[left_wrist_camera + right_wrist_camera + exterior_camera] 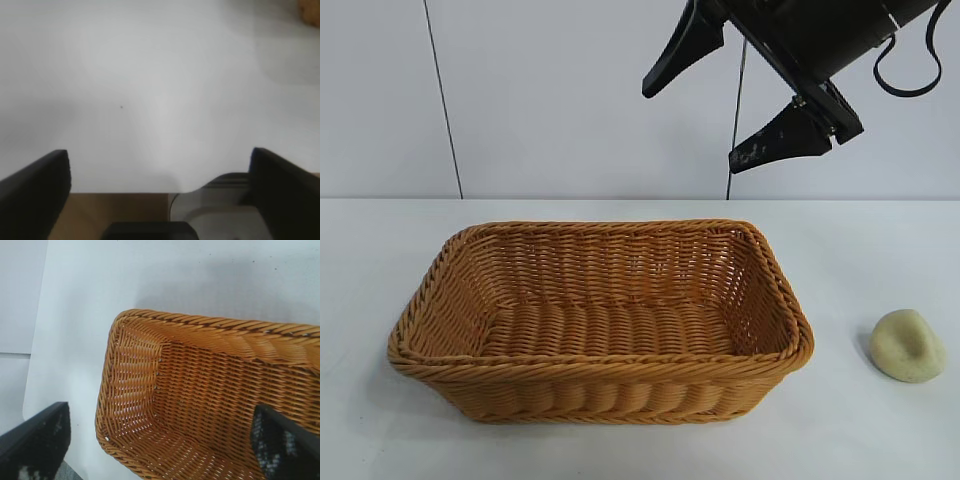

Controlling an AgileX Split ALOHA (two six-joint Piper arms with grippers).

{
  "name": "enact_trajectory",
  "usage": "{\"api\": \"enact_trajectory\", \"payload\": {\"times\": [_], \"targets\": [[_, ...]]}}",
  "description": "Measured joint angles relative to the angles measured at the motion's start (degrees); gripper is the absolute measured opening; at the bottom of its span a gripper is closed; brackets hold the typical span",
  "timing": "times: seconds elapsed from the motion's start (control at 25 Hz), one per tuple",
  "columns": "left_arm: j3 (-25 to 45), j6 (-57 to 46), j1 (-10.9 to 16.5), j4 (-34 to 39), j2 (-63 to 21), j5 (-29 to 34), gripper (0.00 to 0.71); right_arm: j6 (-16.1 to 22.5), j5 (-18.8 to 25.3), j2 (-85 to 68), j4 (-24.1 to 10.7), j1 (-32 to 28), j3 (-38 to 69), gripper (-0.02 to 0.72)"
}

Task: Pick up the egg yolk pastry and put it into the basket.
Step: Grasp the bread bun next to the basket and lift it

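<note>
Pick not begun: egg yolk pastry [907,345] lying beside empty basket [600,320], right gripper [720,105] spread overhead, needing descent onto pastry.

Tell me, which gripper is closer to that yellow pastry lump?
Right. The right gripper hangs open above the basket's far right corner, up-left of the egg yolk pastry. The left gripper is over bare table, pastry unseen.

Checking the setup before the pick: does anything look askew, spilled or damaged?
Nothing stands out. The basket sits upright and empty; the egg yolk pastry lies intact on the table beside it. The right gripper hangs open above.
</note>
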Motion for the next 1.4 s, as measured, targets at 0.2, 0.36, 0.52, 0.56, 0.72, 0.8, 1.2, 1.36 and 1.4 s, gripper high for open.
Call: {"api": "enact_trajectory", "payload": {"times": [0.2,0.36,0.52,0.56,0.72,0.8,1.2,1.36,1.4], "targets": [[0.1,0.0,0.0,0.0,-11.3,-0.2,0.692,0.1,0.9,0.0,0.0,0.0,0.0,0.696],[0.1,0.0,0.0,0.0,-20.4,-0.2,0.692,0.1,1.1,0.0,-0.5,0.0,0.0,0.696],[0.1,0.0,0.0,0.0,-27.8,-0.2,0.692,0.5,1.7,0.0,-2.9,0.0,-1.5,0.696],[0.2,0.0,0.0,0.0,-29.2,-0.2,0.692,1.2,2.1,0.0,-4.3,0.0,-2.6,0.696],[0.2,0.0,0.0,0.1,-30.9,-0.1,0.692,6.0,5.3,0.0,-13.3,-0.2,-7.7,0.696],[0.2,0.0,0.0,0.1,-30.9,-0.1,0.692,9.9,7.6,0.0,-20.7,-0.5,-10.1,0.696],[0.2,0.0,0.0,0.1,-31.0,-0.1,0.692,19.2,14.0,0.0,-40.3,-7.6,-12.8,0.696],[0.2,0.0,0.0,0.1,-31.0,-0.1,0.692,18.9,16.4,0.0,-41.2,-12.9,-12.8,0.696],[0.2,0.0,0.0,0.1,-31.0,-0.1,0.692,18.8,17.1,0.0,-41.3,-13.1,-12.8,0.696]]}}
